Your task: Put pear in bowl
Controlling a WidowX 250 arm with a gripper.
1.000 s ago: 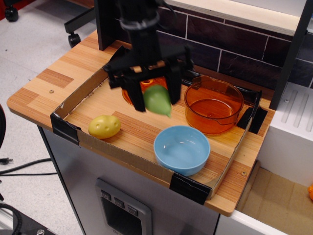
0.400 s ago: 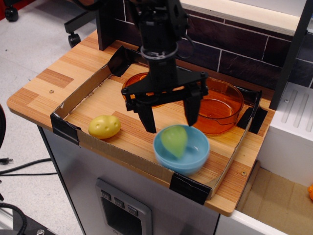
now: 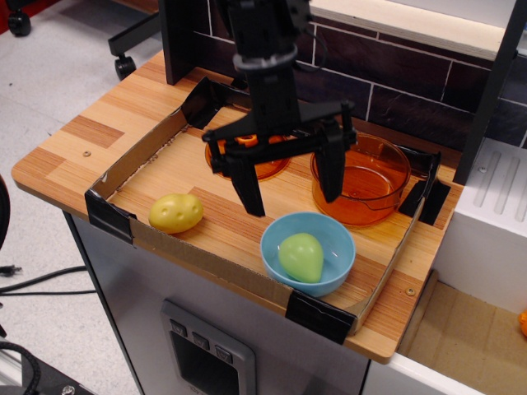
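I am holding my gripper (image 3: 290, 200) spread wide above the tray, its two black fingers (image 3: 249, 188) pointing down and standing well apart, gripping nothing and touching nothing. The tips are hanging just above the far rim of the bowl, with one finger over bare wood and the other in front of the orange pot.

The wooden table (image 3: 74, 140) is lying under everything, its top striped in light and darker planks. On it a shallow cardboard tray (image 3: 206, 251) is sitting, thin brown walls with black tape at the corners. At the back right the transparent orange pot (image 3: 370, 177) is standing, round, deep and glossy. Beside it to the left, partly hidden behind my fingers, an orange transparent lid (image 3: 268, 163) is lying flat. Near the front the bowl (image 3: 338, 243) is resting, round, shallow, smooth light blue and shiny. The pear (image 3: 300, 256) is lying inside the bowl on its side, smooth light green, teardrop-shaped, its narrow tip pointing towards the back. Well apart on the left, a lumpy yellow potato toy (image 3: 175, 212) is lying on the tray floor
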